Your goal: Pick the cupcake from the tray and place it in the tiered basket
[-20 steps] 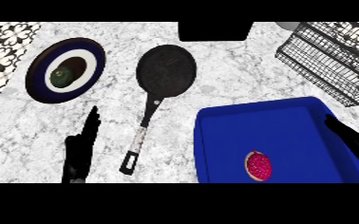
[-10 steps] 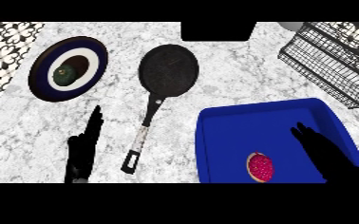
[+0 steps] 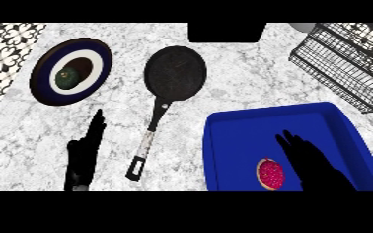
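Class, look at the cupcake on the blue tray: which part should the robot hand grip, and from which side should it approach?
Grip the cupcake round its sides, coming from above and its right, where the right robot hand hovers open. It sits upright near the blue tray's front edge, pink top showing.

On your marble counter (image 3: pixel 241 81): black frying pan (image 3: pixel 175 72), handle toward the near edge. Left of it, a dark-rimmed plate (image 3: pixel 45 86) carrying an avocado (image 3: pixel 68 77). Patterned strip (image 3: pixel 13 44) far left.

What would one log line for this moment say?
phase: reach | right hand: open, over blue tray, beside cupcake | left hand: open | basket: awaiting
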